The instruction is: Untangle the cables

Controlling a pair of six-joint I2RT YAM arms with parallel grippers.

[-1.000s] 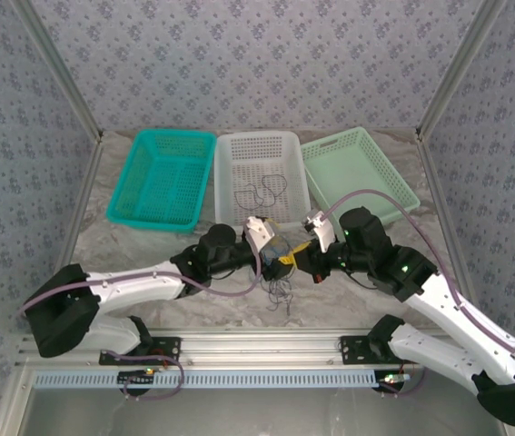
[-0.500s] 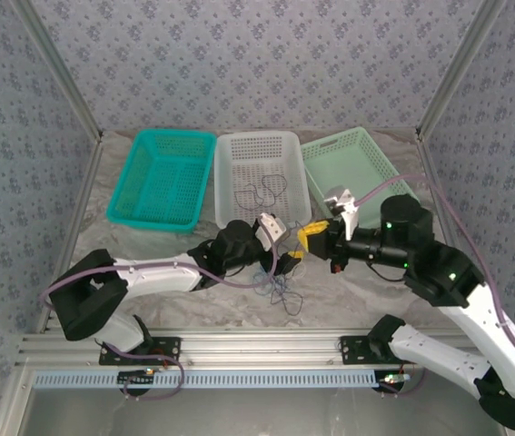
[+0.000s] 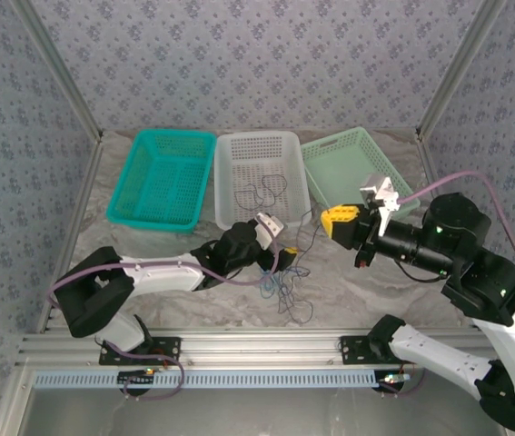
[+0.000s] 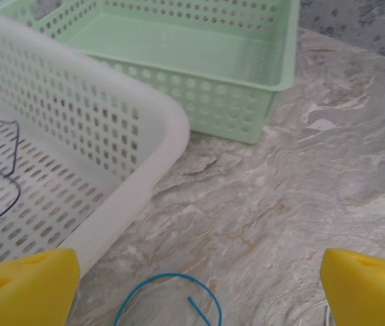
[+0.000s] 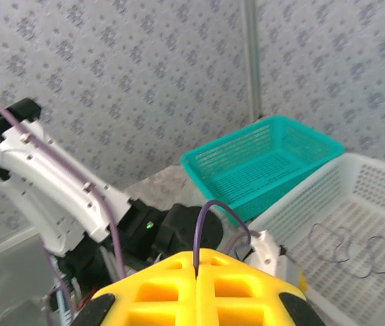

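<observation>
A loose tangle of thin blue, purple and whitish cables (image 3: 285, 285) lies on the marble table in front of the white basket (image 3: 230, 173). My left gripper (image 3: 283, 258) sits low beside the tangle, open, its yellow fingertips (image 4: 26, 285) far apart. A blue cable loop (image 4: 168, 299) lies on the table between them. My right gripper (image 3: 337, 219) is raised to the right of the tangle, shut on a purple cable (image 5: 214, 205) that arcs out from between its closed yellow fingers (image 5: 158, 292). Another dark cable (image 3: 266, 189) lies inside the white basket.
A teal basket (image 3: 162, 177) stands at the back left, and a pale green basket (image 3: 357, 173) at the back right, close behind my right gripper. The white basket's rim (image 4: 144, 176) is just behind my left gripper. Patterned walls enclose the table.
My right gripper has pulled up and to the right, away from the left gripper, drawing the purple cable out of the tangle. The tangle has stretched toward the right gripper. The left gripper stayed low.
</observation>
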